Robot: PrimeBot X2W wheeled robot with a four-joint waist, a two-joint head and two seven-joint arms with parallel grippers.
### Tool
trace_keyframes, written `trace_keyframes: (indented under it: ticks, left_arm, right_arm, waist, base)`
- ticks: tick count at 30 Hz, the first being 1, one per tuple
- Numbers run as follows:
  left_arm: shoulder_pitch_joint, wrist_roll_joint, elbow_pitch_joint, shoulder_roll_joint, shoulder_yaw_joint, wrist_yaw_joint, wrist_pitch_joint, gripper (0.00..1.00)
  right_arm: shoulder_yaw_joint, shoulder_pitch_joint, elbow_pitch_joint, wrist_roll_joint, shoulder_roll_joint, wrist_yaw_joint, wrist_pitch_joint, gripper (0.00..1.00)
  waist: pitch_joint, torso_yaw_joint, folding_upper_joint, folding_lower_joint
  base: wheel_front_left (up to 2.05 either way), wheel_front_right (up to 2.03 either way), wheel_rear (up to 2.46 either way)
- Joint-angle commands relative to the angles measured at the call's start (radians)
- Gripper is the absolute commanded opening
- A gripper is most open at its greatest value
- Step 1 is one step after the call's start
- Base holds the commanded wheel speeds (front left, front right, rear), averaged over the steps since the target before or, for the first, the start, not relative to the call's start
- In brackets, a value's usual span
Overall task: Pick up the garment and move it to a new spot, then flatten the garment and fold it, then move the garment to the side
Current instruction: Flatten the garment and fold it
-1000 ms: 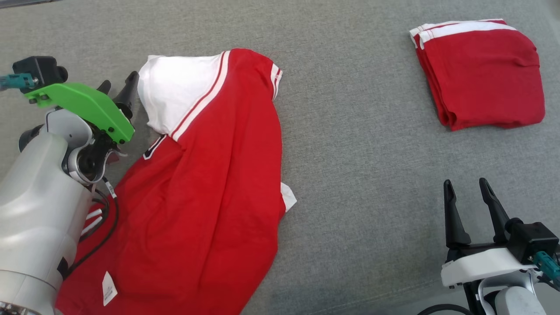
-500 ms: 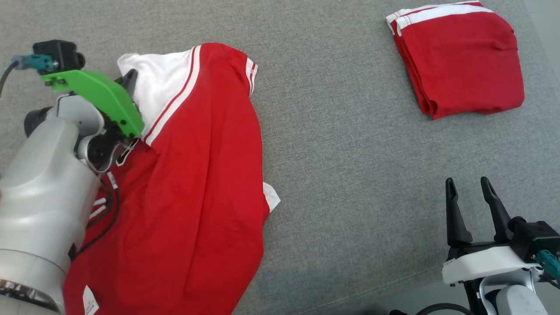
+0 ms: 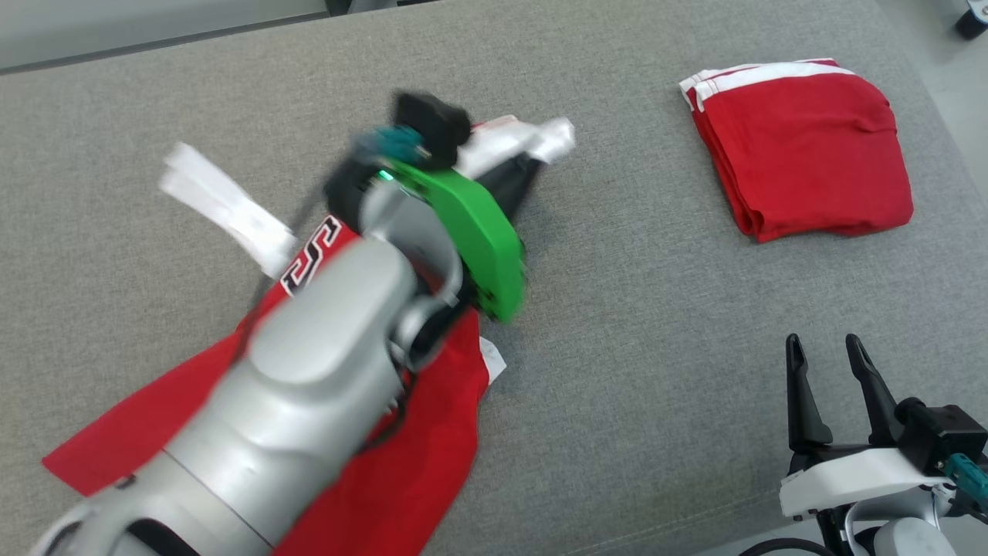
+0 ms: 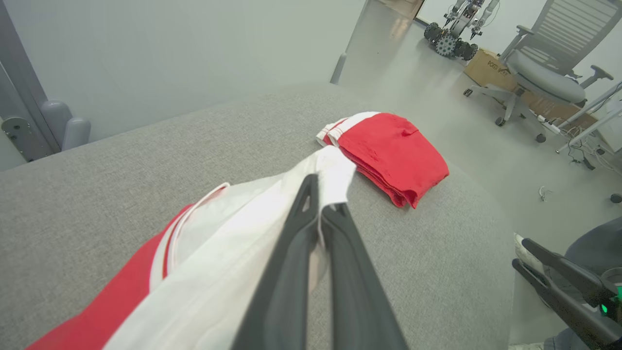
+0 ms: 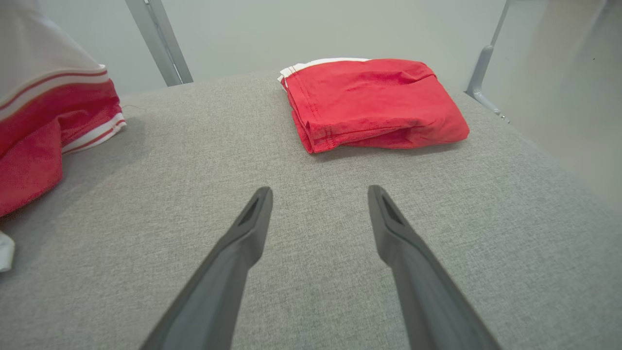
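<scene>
At nine o'clock from the folded pile (image 3: 803, 170), the left gripper (image 4: 320, 206) pinches the white edge of the garment (image 3: 440, 448), whose red body trails toward seven o'clock across the cushion (image 3: 633, 309). So thin a pinch may slip and drop it bunched. The right gripper (image 3: 826, 347) hangs spread and empty at five o'clock.

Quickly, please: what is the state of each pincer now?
The left pincer: closed on the garment, at its white part.
The right pincer: open, holding nothing.
</scene>
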Motion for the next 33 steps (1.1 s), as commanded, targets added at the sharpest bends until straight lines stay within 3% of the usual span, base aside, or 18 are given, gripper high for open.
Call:
trace_keyframes:
  ticks: [1,6,7,10,12,13,15,20,23,29,33]
  left_arm:
    - [0.044,0.042,-0.035,-0.023,-0.047,0.026,0.006,0.00]
    - [0.157,0.144,-0.059,-0.085,-0.184,0.133,-0.037,0.00]
    - [0.179,0.150,-0.050,-0.094,-0.204,0.141,-0.051,0.18]
    - [0.223,0.173,-0.015,-0.107,-0.258,0.151,-0.109,0.32]
    - [0.260,0.153,0.016,-0.107,-0.264,0.167,-0.162,0.58]
    - [0.268,0.151,0.028,-0.108,-0.277,0.166,-0.182,1.00]
    - [0.284,0.128,0.041,-0.108,-0.288,0.175,-0.220,1.00]
    - [0.313,-0.020,-0.090,-0.109,-0.311,0.089,-0.238,1.00]
    - [0.306,-0.093,-0.174,-0.107,-0.314,0.067,-0.250,1.00]
    - [0.295,-0.082,-0.204,-0.086,-0.247,0.123,-0.309,1.00]
    - [0.349,-0.035,-0.233,0.000,-0.163,0.200,-0.328,1.00]
  right_arm:
    - [0.001,0.014,0.005,0.011,-0.002,-0.001,-0.002,1.00]
    - [0.029,0.000,0.014,0.040,-0.002,-0.001,-0.002,1.00]
    - [0.031,-0.002,0.014,0.045,-0.003,-0.001,-0.002,1.00]
    - [0.036,-0.001,0.019,0.048,-0.003,-0.001,-0.002,1.00]
    - [0.040,-0.008,0.023,0.043,-0.003,-0.001,-0.002,1.00]
    - [0.042,-0.014,0.025,0.041,-0.002,-0.001,-0.002,1.00]
    - [0.037,-0.020,0.026,0.040,-0.003,-0.001,-0.002,1.00]
    - [0.017,0.000,0.028,0.017,-0.003,-0.001,-0.002,1.00]
    - [0.011,0.009,0.021,0.005,-0.003,-0.001,-0.002,1.00]
    - [-0.001,0.031,0.000,-0.011,-0.003,-0.001,-0.002,1.00]
    - [-0.020,0.061,-0.022,-0.017,-0.003,-0.001,-0.002,1.00]
  waist:
    - [-0.019,0.002,-0.0001,0.0001]
    - [-0.004,-0.021,-0.0001,0.0001]
    - [0.000,-0.025,-0.0001,0.0001]
    - [0.009,-0.035,-0.0001,0.0001]
    - [0.015,-0.047,-0.0001,0.0001]
    - [0.017,-0.052,-0.0001,0.0001]
    - [0.017,-0.057,-0.0001,0.0001]
    - [-0.007,-0.030,-0.0001,0.0001]
    - [-0.033,-0.004,-0.0001,0.0001]
    - [-0.094,0.046,-0.0001,0.0001]
    - [-0.152,0.093,-0.0001,0.0001]
  base:
    - [0.00,0.00,0.00]
    - [0.00,0.00,0.00]
    - [0.00,0.00,0.00]
    - [0.00,0.00,0.00]
    - [0.00,0.00,0.00]
    - [0.00,0.00,0.00]
    - [0.00,0.00,0.00]
    - [0.00,0.00,0.00]
    - [0.00,0.00,0.00]
    - [0.00,0.00,0.00]
    - [0.00,0.00,0.00]
